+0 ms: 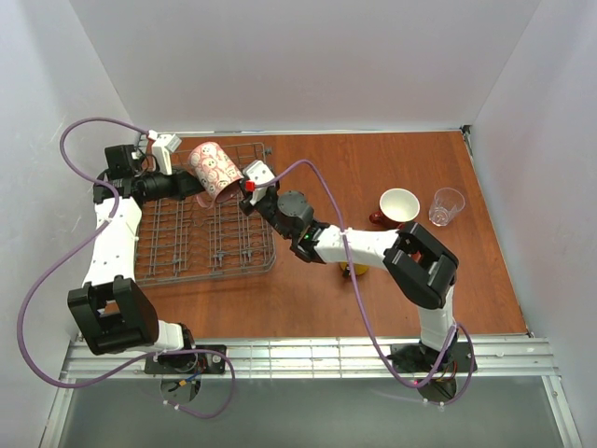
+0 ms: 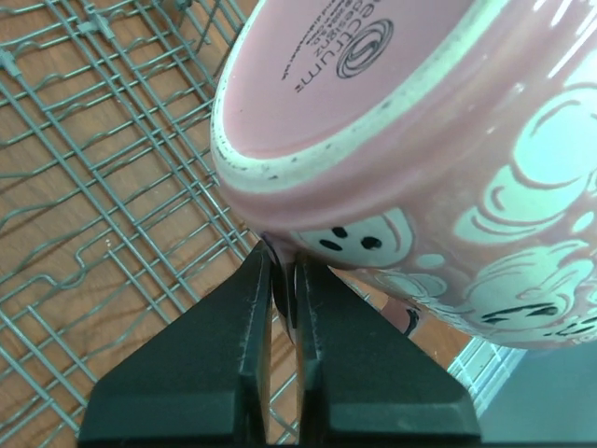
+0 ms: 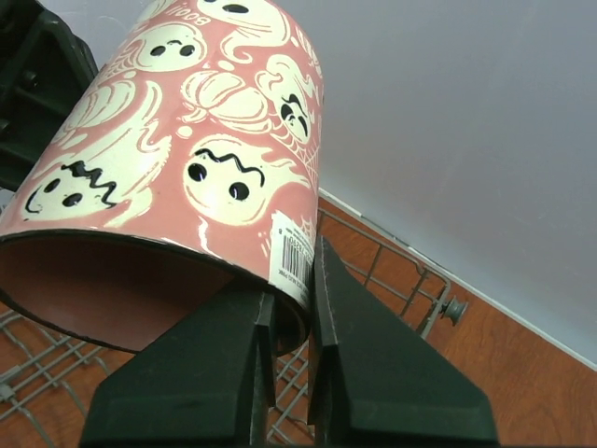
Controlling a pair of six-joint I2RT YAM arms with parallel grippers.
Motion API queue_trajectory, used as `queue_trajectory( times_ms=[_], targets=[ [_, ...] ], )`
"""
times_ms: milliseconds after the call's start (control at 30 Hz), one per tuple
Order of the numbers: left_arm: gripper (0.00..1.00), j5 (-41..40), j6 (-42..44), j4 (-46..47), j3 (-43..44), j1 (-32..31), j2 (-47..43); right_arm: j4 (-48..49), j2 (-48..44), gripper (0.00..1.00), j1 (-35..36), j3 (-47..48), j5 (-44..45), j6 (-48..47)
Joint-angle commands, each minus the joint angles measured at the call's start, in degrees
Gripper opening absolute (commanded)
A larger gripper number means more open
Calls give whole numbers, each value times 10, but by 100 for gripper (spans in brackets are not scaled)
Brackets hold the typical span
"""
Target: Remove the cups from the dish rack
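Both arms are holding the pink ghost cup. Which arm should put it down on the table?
Right. The right gripper pinches the pink mug by its rim, and the white-inside mug and glass tumbler stand on the table on its side. The left gripper is over the dish rack, farther away.

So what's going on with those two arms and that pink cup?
Both arms have the pink ghost-patterned mug, held tilted in the air above the grey wire dish rack. The right gripper pinches its rim; the left gripper is closed on it near its base. Cups sit on the table to the right, including a dark red white-lined mug and a clear glass tumbler.
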Motion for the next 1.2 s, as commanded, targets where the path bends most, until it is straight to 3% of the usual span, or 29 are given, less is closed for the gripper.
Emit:
queue_trajectory(
  times_ms=[0,200,300,467,500,700,900,967,1067,1167],
  targets=[
    [18,76,31,26,6,-16,-31,8,-53,1,0,-14,10,20],
    [62,79,30,23,25,-17,-34,-101,-129,1,-29,-44,7,55],
    [70,62,39,14,42,-18,-37,-181,-162,1,-45,-54,-13,78],
    [73,10,88,-23,72,-18,-37,-410,-240,1,-111,-24,-93,111],
    [73,-7,96,-37,75,-18,-37,-507,-254,1,-137,-2,-103,119],
    [72,-71,150,-85,54,-18,-30,-825,-238,1,-238,87,-147,130],
    [55,-53,201,-139,8,-57,-38,-946,-157,1,-323,178,-255,126],
    [55,-74,207,-143,-7,-87,-45,-997,-110,1,-335,231,-262,104],
    [57,-143,215,-133,-30,-200,-52,-1044,-49,1,-351,299,-257,100],
    [62,-206,229,-116,-47,-255,-56,-1086,-6,1,-353,346,-241,95]
  ],
)
